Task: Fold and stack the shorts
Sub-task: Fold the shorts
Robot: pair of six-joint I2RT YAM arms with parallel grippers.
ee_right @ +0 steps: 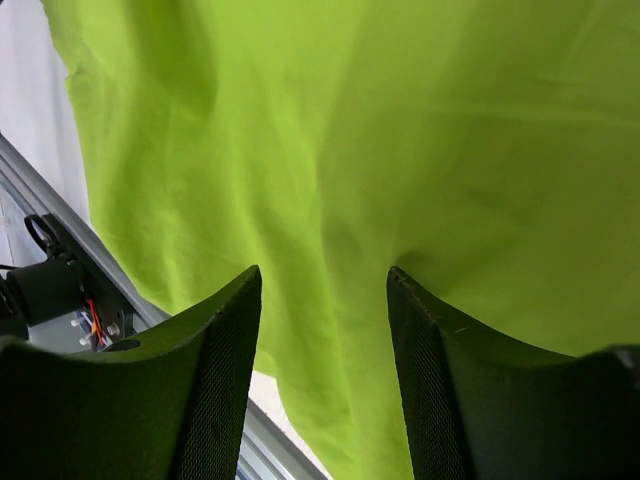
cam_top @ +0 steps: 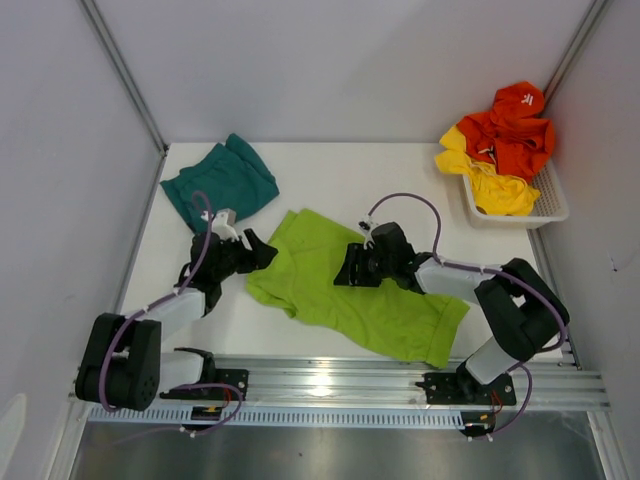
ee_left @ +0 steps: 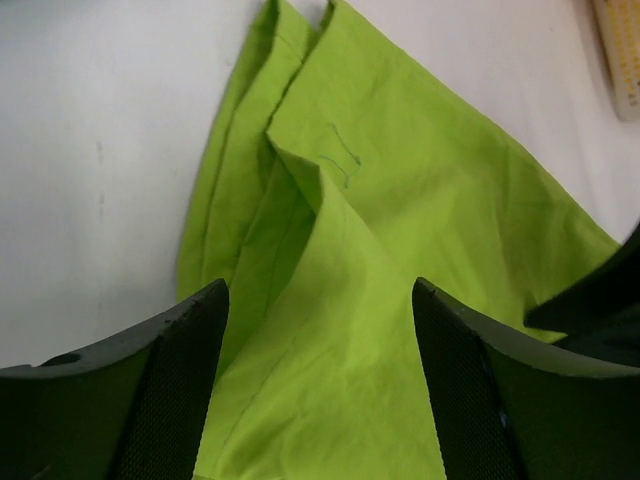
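Observation:
The lime green shorts (cam_top: 352,292) lie spread out across the middle of the table, with a raised fold near their left edge (ee_left: 330,200). My left gripper (cam_top: 262,254) is at that left edge, open, its jaws wide apart with green fabric (ee_left: 330,380) lying between them (ee_left: 318,300). My right gripper (cam_top: 349,268) sits over the middle of the same shorts, half open, with smooth green cloth (ee_right: 400,130) under its jaws (ee_right: 323,275). The teal shorts (cam_top: 220,180) lie folded at the back left, apart from both grippers.
A white plastic basket (cam_top: 545,205) at the back right holds orange (cam_top: 512,125) and yellow (cam_top: 490,180) garments. A metal rail (cam_top: 400,375) runs along the near table edge, also in the right wrist view (ee_right: 60,200). Grey walls enclose the table.

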